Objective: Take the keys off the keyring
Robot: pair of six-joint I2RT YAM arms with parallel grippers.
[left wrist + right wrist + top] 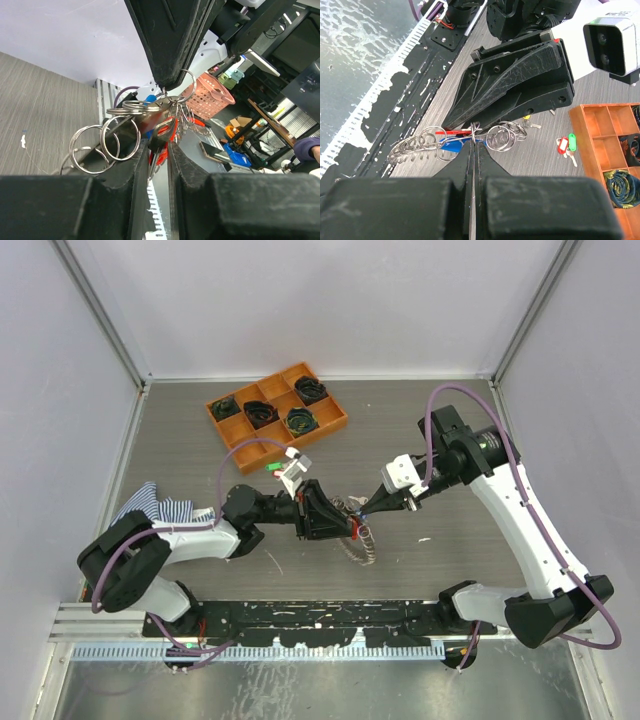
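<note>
Two claws meet at the centre of the top view, and the keyring [364, 538] hangs where they meet, trailing toward the lower right. The right gripper [370, 507] is fully closed, pinching one wire loop of the keyring. The left gripper [350, 518] is narrowed onto a red-tagged key [162, 135], whose blade points down into the slit between its fingers. In the right wrist view the bundle's long axis runs left to right across mid-frame, sagging toward the lower left. Loose keys [567, 145] with red and green tags lie on the table at the right of that view, beside the orange tray [576, 122].
</note>
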